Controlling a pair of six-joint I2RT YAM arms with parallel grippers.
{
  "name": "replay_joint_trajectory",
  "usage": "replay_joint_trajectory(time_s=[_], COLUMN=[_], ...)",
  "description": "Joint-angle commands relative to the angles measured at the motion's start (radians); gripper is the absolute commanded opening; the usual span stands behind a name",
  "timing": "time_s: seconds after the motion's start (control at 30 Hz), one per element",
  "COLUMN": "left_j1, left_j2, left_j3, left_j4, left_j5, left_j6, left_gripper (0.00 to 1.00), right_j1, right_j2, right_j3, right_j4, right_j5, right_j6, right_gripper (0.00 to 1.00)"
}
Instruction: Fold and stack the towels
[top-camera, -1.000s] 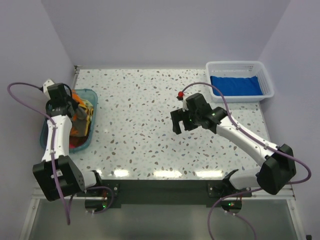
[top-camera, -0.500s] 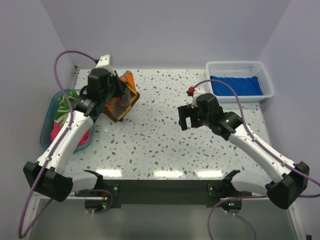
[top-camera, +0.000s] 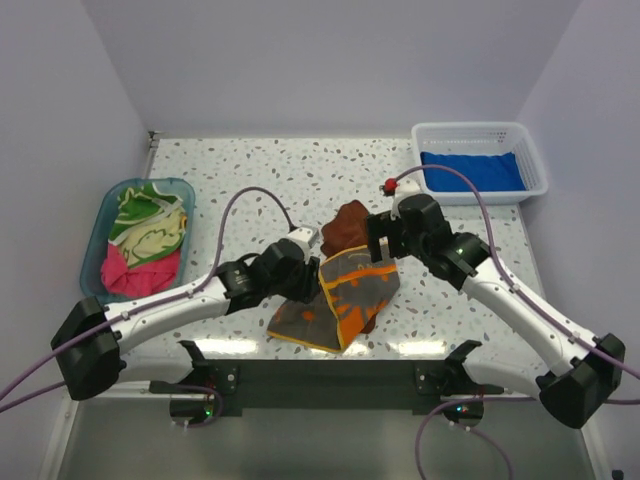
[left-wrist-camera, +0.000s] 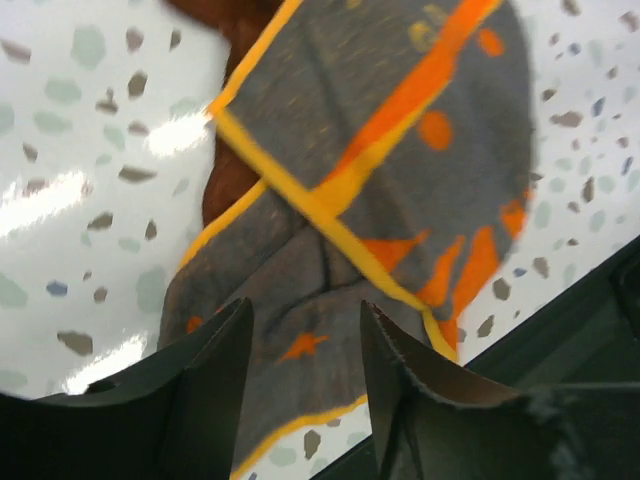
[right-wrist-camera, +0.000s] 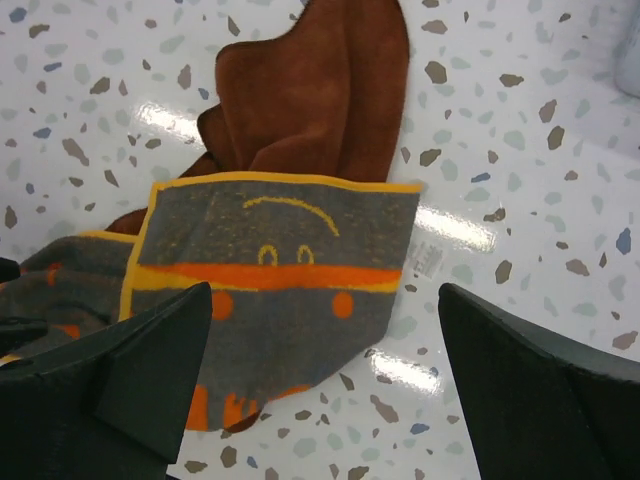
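The grey towel with orange markings lies crumpled near the table's front middle. The rust brown towel lies bunched just behind it and partly under it. My left gripper reaches in from the left over the near-left part of the orange and grey towel. Its jaws stand open with the cloth lying beneath them. My right gripper hovers open above both towels. In its view the orange and grey towel sits between the fingertips and the brown towel beyond. A royal blue towel lies flat in the basket.
The white mesh basket stands at the back right. A teal tub at the left holds a green and yellow patterned towel and a pink towel. The dark front edge of the table runs just past the towel.
My left arm lifted the grey and brown towels out of the tub, swung them right to the table's front middle and opened its jaws. My right gripper shifted slightly over them.
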Motion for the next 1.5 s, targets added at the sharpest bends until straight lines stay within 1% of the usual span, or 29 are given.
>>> replay_joint_trajectory(time_s=[0.0, 0.03, 0.13, 0.2, 0.23, 0.3, 0.33, 0.37, 0.4, 0.53, 0.57, 0.67, 0.7, 0.77, 0.8, 0.9, 1.0, 1.07, 1.1, 1.13, 1.17, 1.2, 1.27, 1.37, 1.43, 1.47], left_j1=[0.000, 0.000, -0.001, -0.001, -0.006, -0.026, -0.030, -0.037, -0.037, -0.040, -0.040, -0.046, -0.047, -0.050, -0.050, -0.050, -0.050, -0.050, -0.050, -0.050, -0.050, -0.050, -0.050, -0.050, -0.050, -0.050], left_j2=[-0.099, -0.100, -0.045, 0.029, 0.058, 0.145, 0.172, 0.198, 0.245, 0.333, 0.354, 0.371, 0.376, 0.373, 0.364, 0.338, 0.319, 0.318, 0.319, 0.318, 0.318, 0.315, 0.302, 0.315, 0.327, 0.333], left_j3=[-0.070, -0.068, -0.023, 0.004, 0.036, 0.074, 0.108, 0.122, 0.134, 0.194, 0.199, 0.203, 0.203, 0.202, 0.197, 0.192, 0.186, 0.192, 0.197, 0.202, 0.200, 0.188, 0.165, 0.139, 0.140, 0.139], left_j4=[0.108, 0.109, 0.107, 0.136, 0.148, 0.156, 0.158, 0.161, 0.161, 0.104, 0.086, 0.078, 0.076, 0.072, 0.072, 0.069, 0.073, 0.046, 0.026, -0.012, -0.032, -0.045, -0.040, -0.005, 0.021, 0.030], left_j5=[-0.041, -0.051, -0.026, 0.011, 0.046, 0.049, 0.048, 0.046, 0.046, -0.029, -0.038, -0.049, -0.051, -0.058, -0.060, -0.077, -0.069, -0.066, -0.067, -0.078, -0.090, -0.100, -0.113, -0.098, -0.084, -0.081], left_j6=[-0.106, -0.109, -0.090, -0.065, -0.057, -0.050, -0.051, -0.057, -0.069, -0.102, -0.108, -0.108, -0.105, -0.100, -0.099, -0.096, -0.094, -0.120, -0.129, -0.143, -0.178, -0.195, -0.224, -0.232, -0.232, -0.232], left_gripper=[0.54, 0.65, 0.82, 0.83, 0.83, 0.83, 0.83, 0.83, 0.83, 0.79, 0.77, 0.63, 0.52, 0.36, 0.19, 0.00, 0.00, 0.00, 0.19, 0.32, 0.42, 0.57, 0.66, 0.67, 0.63, 0.56], right_j1=[0.001, 0.002, -0.007, -0.027, -0.061, -0.110, -0.165, -0.186, -0.200, -0.216, -0.217, -0.217, -0.217, -0.217, -0.217, -0.217, -0.217, -0.217, -0.217, -0.217, -0.217, -0.217, -0.217, -0.217, -0.217, -0.217], right_j2=[0.051, 0.064, 0.105, 0.125, 0.134, 0.133, 0.125, 0.121, 0.116, 0.098, 0.095, 0.088, 0.088, 0.090, 0.093, 0.095, 0.096, 0.095, 0.095, 0.093, 0.090, 0.087, 0.081, 0.084, 0.084, 0.084], right_j3=[-0.008, -0.008, -0.019, -0.029, -0.038, -0.077, -0.091, -0.106, -0.127, -0.146, -0.149, -0.158, -0.163, -0.164, -0.166, -0.167, -0.166, -0.166, -0.164, -0.163, -0.163, -0.164, -0.169, -0.175, -0.177, -0.178], right_j4=[-0.006, -0.011, -0.017, -0.027, -0.024, -0.008, 0.002, 0.009, 0.014, 0.020, 0.022, 0.031, 0.035, 0.040, 0.043, 0.048, 0.052, 0.051, 0.049, 0.046, 0.045, 0.045, 0.046, 0.049, 0.051, 0.051], right_j5=[-0.019, 0.001, 0.035, 0.035, 0.023, -0.048, -0.077, -0.121, -0.129, -0.139, -0.140, -0.148, -0.148, -0.149, -0.151, -0.157, -0.159, -0.163, -0.168, -0.169, -0.169, -0.168, -0.166, -0.169, -0.175, -0.175], right_j6=[-0.004, 0.005, 0.026, 0.063, 0.074, 0.104, 0.112, 0.118, 0.121, 0.115, 0.114, 0.111, 0.111, 0.109, 0.109, 0.108, 0.105, 0.103, 0.101, 0.101, 0.100, 0.098, 0.095, 0.094, 0.097, 0.098], right_gripper=[0.99, 0.98, 0.98, 0.98, 0.98, 0.97, 0.97, 0.96, 0.96, 0.96, 0.96, 0.96, 0.96, 0.96, 0.96, 0.96, 0.96, 0.96, 0.96, 0.96, 0.96, 0.96, 0.96, 0.96, 0.96, 0.96])
